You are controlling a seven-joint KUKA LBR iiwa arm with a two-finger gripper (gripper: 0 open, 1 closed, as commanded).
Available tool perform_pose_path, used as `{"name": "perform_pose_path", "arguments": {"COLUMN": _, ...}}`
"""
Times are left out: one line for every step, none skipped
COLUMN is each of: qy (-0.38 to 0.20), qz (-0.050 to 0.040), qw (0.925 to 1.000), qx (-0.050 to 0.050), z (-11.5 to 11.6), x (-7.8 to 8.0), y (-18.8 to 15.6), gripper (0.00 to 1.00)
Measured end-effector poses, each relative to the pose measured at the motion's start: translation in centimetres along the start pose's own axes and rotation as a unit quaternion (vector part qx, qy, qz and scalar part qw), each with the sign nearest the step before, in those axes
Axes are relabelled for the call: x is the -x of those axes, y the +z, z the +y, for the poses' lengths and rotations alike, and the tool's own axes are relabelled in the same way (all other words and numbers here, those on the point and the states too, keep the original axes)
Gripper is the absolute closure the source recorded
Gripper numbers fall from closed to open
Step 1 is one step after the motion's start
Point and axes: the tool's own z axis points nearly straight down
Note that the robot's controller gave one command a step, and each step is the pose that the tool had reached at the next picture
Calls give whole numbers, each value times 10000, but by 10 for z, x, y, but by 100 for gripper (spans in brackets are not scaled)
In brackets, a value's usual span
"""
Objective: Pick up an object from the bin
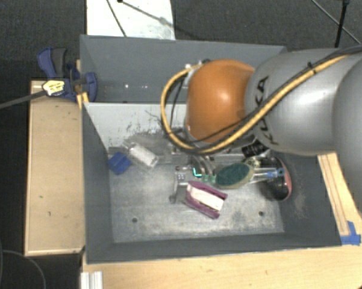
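1. From where I stand, the gripper [182, 187] hangs low in the bin [150, 217], tucked under the arm's orange cover [217, 98]. I cannot tell how wide it stands, and I see nothing held in it.
2. Nearest to it is a purple-and-white block [205, 198], lying flat and slightly askew just toward 5 o'clock of the floor's middle. Its 9 o'clock end is just beside the gripper.
3. At 3 o'clock lie a green oval thing [232, 174] and, beyond it, a dark round thing [277, 186]. Off at 9 to 10 o'clock sit a blue block [118, 162] and a white cylinder [143, 156].
4. I'd judge the purple-and-white block light and fairly stiff, perhaps a little slick. Its long, straight sides look the surest hold, taken across its narrow width near the middle.
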Motion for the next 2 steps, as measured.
{"name": "perform_pose_path", "arguments": {"qy": 1262, "qz": -24, "qw": 9920, "qx": -10, "z": -78, "x": -4, "y": 25, "gripper": 0}}
{"name": "perform_pose_path", "arguments": {"qy": 1212, "qz": 8, "qw": 9926, "qx": -8, "z": -92, "x": -23, "y": 104, "gripper": 0}}
